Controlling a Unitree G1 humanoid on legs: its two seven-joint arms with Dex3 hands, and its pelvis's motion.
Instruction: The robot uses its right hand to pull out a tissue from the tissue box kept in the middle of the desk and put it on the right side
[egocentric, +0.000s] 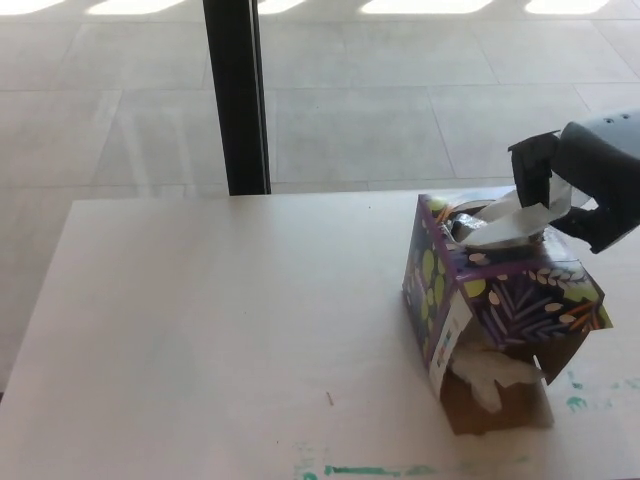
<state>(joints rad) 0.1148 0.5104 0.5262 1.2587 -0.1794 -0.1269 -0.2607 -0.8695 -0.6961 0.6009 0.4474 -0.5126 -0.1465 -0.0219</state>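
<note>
Black right hand (585, 190) pinches soft white tissue (508, 218) above patterned cardboard box (500, 300).

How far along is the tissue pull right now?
Done: the right hand has closed on the tissue above the tissue box. In hand: the tissue is stretched up and to the right, but its lower end still sits in the box's top opening, so it is not free. Left: pull it clear and lay it on the desk to the right of the box.
</note>
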